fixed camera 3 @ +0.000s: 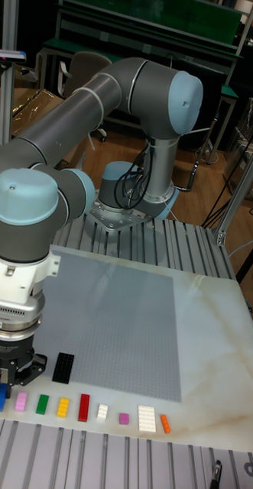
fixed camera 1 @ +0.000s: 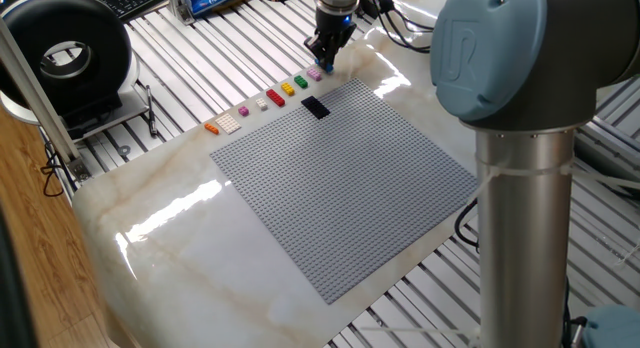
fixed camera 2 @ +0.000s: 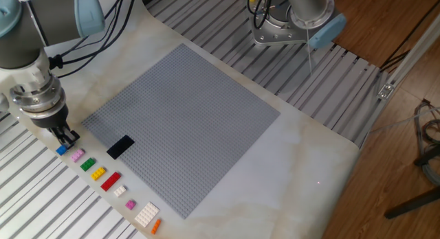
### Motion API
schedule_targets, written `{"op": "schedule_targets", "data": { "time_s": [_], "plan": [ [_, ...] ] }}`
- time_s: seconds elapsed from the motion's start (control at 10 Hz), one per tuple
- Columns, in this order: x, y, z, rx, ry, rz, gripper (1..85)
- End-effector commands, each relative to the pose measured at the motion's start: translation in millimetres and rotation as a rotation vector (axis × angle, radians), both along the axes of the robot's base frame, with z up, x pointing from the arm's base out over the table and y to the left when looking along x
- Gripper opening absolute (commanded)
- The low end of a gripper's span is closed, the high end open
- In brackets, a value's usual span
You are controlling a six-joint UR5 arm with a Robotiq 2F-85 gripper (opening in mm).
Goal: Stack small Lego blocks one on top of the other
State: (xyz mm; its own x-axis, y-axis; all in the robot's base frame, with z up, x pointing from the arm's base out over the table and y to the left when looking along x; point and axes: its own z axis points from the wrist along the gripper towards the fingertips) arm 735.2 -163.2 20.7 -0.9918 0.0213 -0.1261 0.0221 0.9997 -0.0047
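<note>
The arm reaches in from the upper left of the other fixed view, wrist vertical, tool [fixed camera 2: 66,139] pointing straight down, its fingers close together.

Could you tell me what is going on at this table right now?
A UR5 arm has its gripper at the end of a row of small Lego blocks beside the grey baseplate, with the blue block between its fingertips. The pink block, green block, yellow block and red block lie in the row, as do the others. A black block sits on the baseplate. Nothing is stacked yet.
</note>
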Motion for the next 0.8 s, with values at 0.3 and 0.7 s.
{"op": "schedule_targets", "data": {
  "time_s": [0.3, 0.7],
  "plan": [
    [-18.6, 42, 28.3, 0.049, 0.001, -0.069, 1.0],
    [-35.3, 75, 30.2, 0.046, 0.005, -0.131, 1.0]
  ]
}}
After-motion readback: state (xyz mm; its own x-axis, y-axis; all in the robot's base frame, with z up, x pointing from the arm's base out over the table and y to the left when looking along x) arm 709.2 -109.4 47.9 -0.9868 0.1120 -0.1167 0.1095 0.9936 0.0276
